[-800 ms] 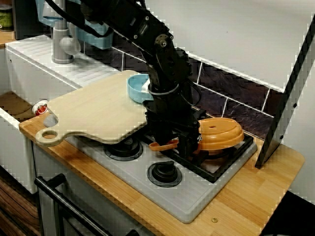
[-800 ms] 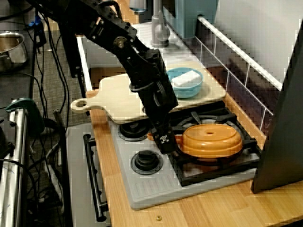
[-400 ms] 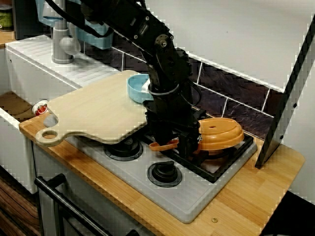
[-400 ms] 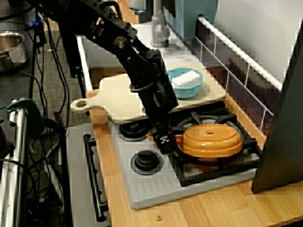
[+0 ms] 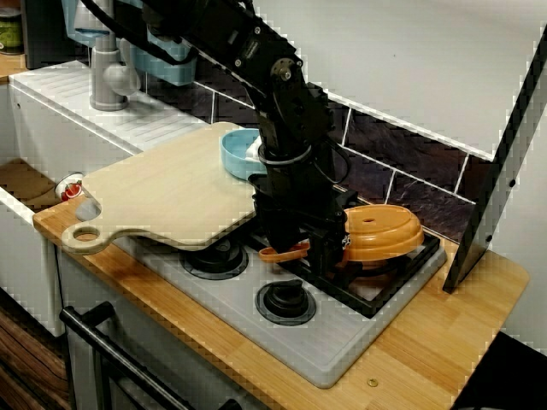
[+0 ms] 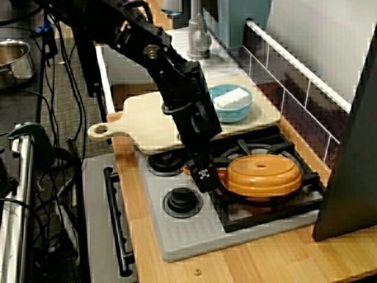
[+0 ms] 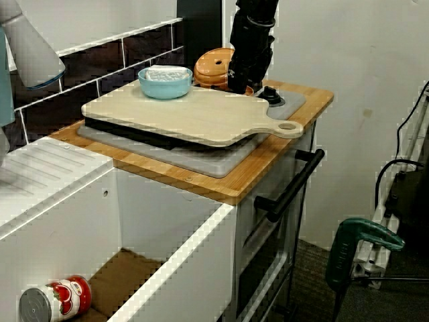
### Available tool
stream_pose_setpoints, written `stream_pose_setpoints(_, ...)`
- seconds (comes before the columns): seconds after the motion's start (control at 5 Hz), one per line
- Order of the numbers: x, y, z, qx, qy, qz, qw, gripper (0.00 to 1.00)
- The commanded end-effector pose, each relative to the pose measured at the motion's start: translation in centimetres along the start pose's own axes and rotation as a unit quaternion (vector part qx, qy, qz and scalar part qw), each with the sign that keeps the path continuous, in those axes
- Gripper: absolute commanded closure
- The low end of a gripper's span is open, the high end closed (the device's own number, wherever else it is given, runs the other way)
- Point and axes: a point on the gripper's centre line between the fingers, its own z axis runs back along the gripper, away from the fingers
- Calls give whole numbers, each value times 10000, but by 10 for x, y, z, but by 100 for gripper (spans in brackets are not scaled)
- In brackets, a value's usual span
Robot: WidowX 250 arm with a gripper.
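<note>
An orange domed pan (image 5: 380, 232) sits on the black grate (image 5: 402, 278) at the stove's back right. Its short orange handle (image 5: 282, 253) points toward the front knobs. My black gripper (image 5: 295, 248) is lowered onto that handle and is wide open, fingers either side. From the high side view the gripper (image 6: 203, 175) stands at the left rim of the pan (image 6: 259, 174). From the sink end, the gripper (image 7: 241, 84) partly hides the pan (image 7: 213, 66).
A large wooden cutting board (image 5: 162, 192) overhangs the stove's left burners and carries a blue bowl (image 6: 231, 101) with a white block inside. A round knob (image 5: 285, 301) lies in front. A dark panel (image 5: 496, 188) leans at right. A can (image 7: 53, 303) lies in the sink.
The arm's upper links have shifted slightly. The gripper, the handle and the pan stay where they were.
</note>
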Motion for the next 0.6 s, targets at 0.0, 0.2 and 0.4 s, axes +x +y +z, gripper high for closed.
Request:
stream_pose_setpoints(0.0,5,5,5,100,-104,-164,9998,0)
stream_pose_setpoints(0.2,5,4,5,195,-124,-330,9992,0)
stream_pose_setpoints(0.4,6,2,9,227,-107,-471,9986,0)
